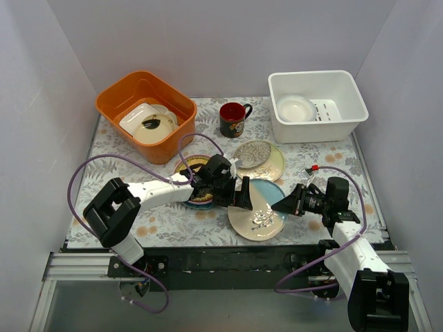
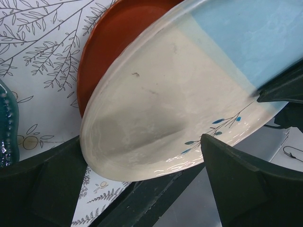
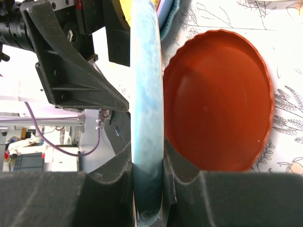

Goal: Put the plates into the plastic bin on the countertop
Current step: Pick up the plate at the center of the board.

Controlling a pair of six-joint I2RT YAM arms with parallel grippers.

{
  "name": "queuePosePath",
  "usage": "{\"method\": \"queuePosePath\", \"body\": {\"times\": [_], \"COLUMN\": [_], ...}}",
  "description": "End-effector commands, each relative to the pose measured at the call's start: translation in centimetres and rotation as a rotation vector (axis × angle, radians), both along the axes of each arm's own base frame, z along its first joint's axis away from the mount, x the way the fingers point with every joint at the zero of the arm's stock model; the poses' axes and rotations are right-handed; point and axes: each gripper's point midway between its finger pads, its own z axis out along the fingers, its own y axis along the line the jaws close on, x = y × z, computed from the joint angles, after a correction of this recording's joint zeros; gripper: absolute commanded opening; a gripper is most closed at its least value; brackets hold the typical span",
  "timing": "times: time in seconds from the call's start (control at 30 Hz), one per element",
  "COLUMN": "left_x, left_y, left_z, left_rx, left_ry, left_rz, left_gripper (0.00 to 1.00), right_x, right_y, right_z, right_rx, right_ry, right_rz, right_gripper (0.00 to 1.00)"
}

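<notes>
A cream plate with a pale blue part (image 1: 257, 211) stands tilted at the front middle of the countertop (image 1: 173, 223). My right gripper (image 1: 282, 205) is shut on its right rim, and the right wrist view shows the jaws (image 3: 147, 158) clamping the blue edge (image 3: 147, 94). My left gripper (image 1: 242, 194) is open at the plate's left side, with its fingers straddling the rim (image 2: 142, 138) of the plate (image 2: 165, 104). A red-brown plate (image 3: 218, 99) lies under it and also shows in the left wrist view (image 2: 109, 47). The white plastic bin (image 1: 320, 128) at the back right holds a white plate (image 1: 296, 108).
A grey patterned plate (image 1: 252, 153) lies on a cream plate (image 1: 277, 168) behind the grippers. A yellow plate (image 1: 190, 164) and a teal plate (image 2: 7, 127) lie under my left arm. An orange tub (image 1: 111, 104) with white dishes stands at the back left, with a dark mug (image 1: 233, 119) beside it.
</notes>
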Motion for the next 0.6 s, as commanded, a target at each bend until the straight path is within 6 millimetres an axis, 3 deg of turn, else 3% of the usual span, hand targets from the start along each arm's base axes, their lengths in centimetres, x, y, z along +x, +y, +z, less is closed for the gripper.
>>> {"method": "queuePosePath", "body": {"times": [0.0,0.57], "left_x": [1.1,4.3], "left_y": [-1.9,-0.3], "left_z": [6.1,8.4], "left_rx": [-0.138,-0.03], "left_ry": [-0.128,-0.292], "left_rz": [-0.018,0.076], "left_gripper": [0.98,0.98], "right_x": [0.4,1.9], "right_y": [0.7,0.8], "right_z": [4.3,7.3], "right_rx": [0.079,0.094], "right_ry": [-0.102,-0.142], "right_rz": [0.065,0.081], "right_gripper": [0.01,0.01]}}
